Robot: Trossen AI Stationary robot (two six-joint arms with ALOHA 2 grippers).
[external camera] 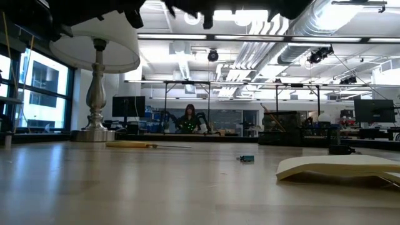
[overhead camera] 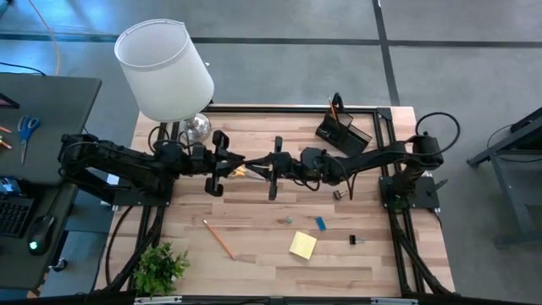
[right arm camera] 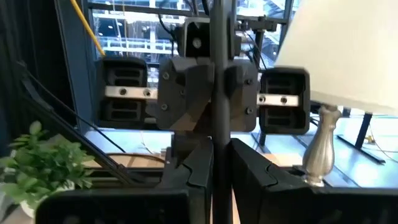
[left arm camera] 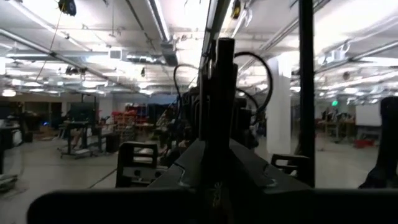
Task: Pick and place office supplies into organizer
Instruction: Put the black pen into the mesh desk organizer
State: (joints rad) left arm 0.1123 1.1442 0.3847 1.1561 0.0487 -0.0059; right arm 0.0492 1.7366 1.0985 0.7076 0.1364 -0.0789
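Observation:
High above the table's middle my two grippers face each other with a thin dark strip between them. My left gripper (overhead camera: 234,163) comes from the left and my right gripper (overhead camera: 264,166) from the right; both are shut on the strip. Each wrist view shows it only as a thin dark upright strip (right arm camera: 217,74). The black organizer (overhead camera: 343,132) stands at the far right with an orange pencil (overhead camera: 333,107) upright in it. Another pencil (overhead camera: 218,239), a yellow sticky-note pad (overhead camera: 302,245), a blue piece (overhead camera: 321,223) and black clips (overhead camera: 353,240) lie flat on the table. My left gripper pinches the thin dark strip (left arm camera: 222,106) between its two fingers, which reach in level from the table's left. What this is cannot be told. It is lifted clear of the table. My right gripper pinches the same thin strip (right arm camera: 217,146) between its two fingers, coming level from the table's right, opposite the left gripper. The strip stands upright between the fingers and rises above them. The yellow-handled scissors rest on the table.
A white lamp shade (overhead camera: 165,68) on a silver stand (overhead camera: 196,127) fills the far left corner. A small green plant (overhead camera: 159,267) sits at the near left. Another black clip (overhead camera: 339,195) lies under the right arm. Bare wood lies at the near middle.

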